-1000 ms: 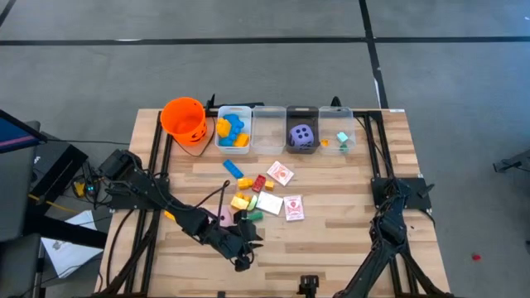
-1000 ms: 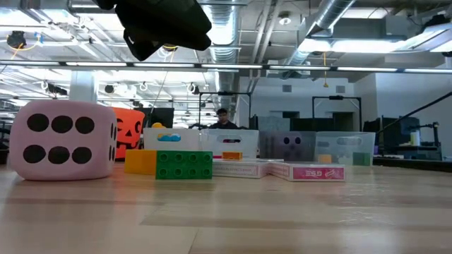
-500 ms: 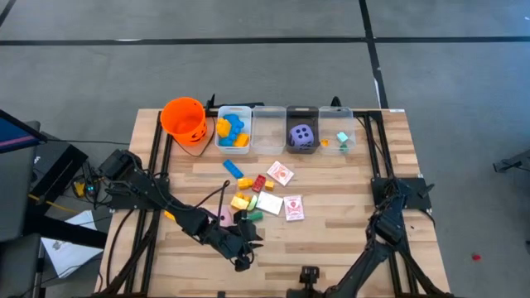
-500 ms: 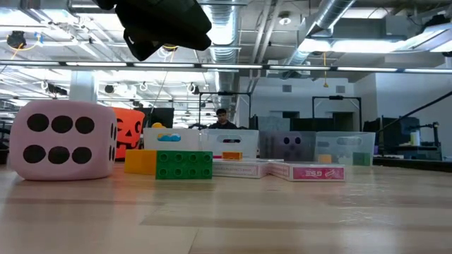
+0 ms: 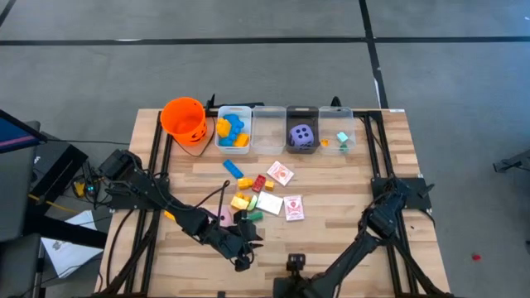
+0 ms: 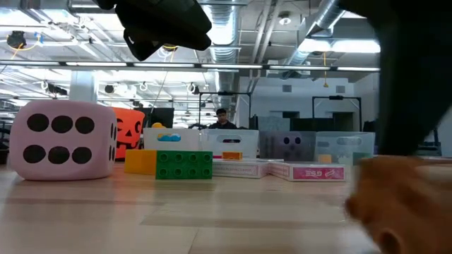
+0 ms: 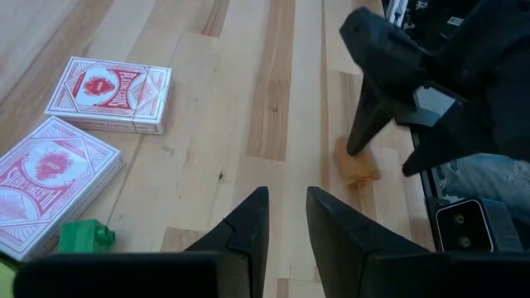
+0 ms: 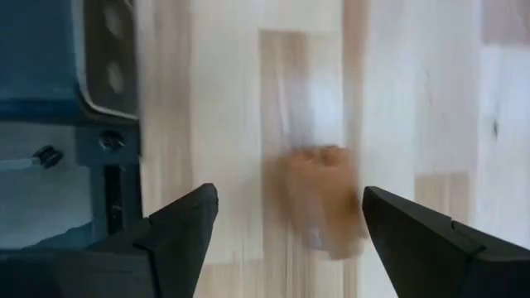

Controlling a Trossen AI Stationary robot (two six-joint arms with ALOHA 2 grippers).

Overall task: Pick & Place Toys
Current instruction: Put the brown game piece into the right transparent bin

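While the left gripper (image 5: 242,263) hangs above the near part of the counter (image 5: 331,186) with its fingers (image 7: 248,222) drawn close together and nothing between them, the right gripper (image 8: 286,217) sits low over the near edge, its fingers (image 8: 186,223) spread wide on either side of a small orange-tan object (image 8: 323,199) lying on the wood; what that object is cannot be told, and the fingers do not touch it. From the left wrist view the same orange-tan lump (image 7: 358,165) lies right under the right arm's dark fingers. Most of the toys lie loose in the middle of the counter: a blue block (image 5: 233,167), a red block (image 5: 259,183), a yellow block (image 5: 241,201) and a green block (image 5: 255,217), with three pink-and-white cards (image 5: 280,172) beside them. A pink die (image 6: 62,140) stands just beside the left arm, its six-dot face toward the low camera. Along the far edge stand an orange bucket (image 5: 184,118) and a row of clear bins (image 5: 269,130); the bin nearest the bucket holds blue and yellow blocks (image 5: 233,131), another holds the purple die (image 5: 303,136), and the end bin holds a few small pieces. A person (image 6: 223,118) shows far off in the room behind.
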